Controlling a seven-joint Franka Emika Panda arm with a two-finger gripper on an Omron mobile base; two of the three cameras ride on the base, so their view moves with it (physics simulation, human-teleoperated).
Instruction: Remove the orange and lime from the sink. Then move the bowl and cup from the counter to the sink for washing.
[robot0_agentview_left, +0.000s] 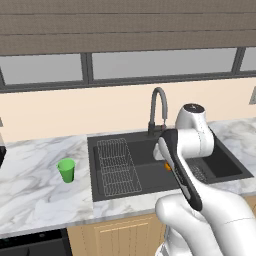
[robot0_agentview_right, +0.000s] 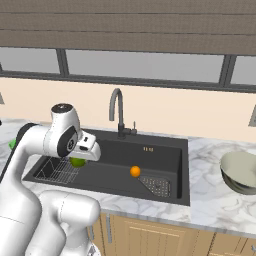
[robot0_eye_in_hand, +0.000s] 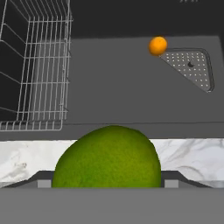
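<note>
Surface: white marble-look surface (robot0_eye_in_hand: 192, 155) beneath the tool.
Tool: tool (robot0_agentview_right: 80, 156) clenched on the dark green round lime (robot0_eye_in_hand: 107, 158), raised over the dark rectangular sink (robot0_agentview_right: 167, 150).
Orange: small bright orange fruit (robot0_eye_in_hand: 158, 45) beyond the tool, touching the perforated drain plate (robot0_eye_in_hand: 192, 68).

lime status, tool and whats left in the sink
Tool shut on lime, lifted above sink. Orange on basin floor beside drain. Cup and bowl on counter. Nothing in the way.

We see a home kitchen: a dark sink (robot0_agentview_left: 225, 167) with curved faucet (robot0_agentview_left: 158, 110) set in a marble surface (robot0_agentview_left: 35, 185), wood cabinets (robot0_agentview_right: 150, 235) below, windows (robot0_agentview_right: 145, 65) behind.
</note>
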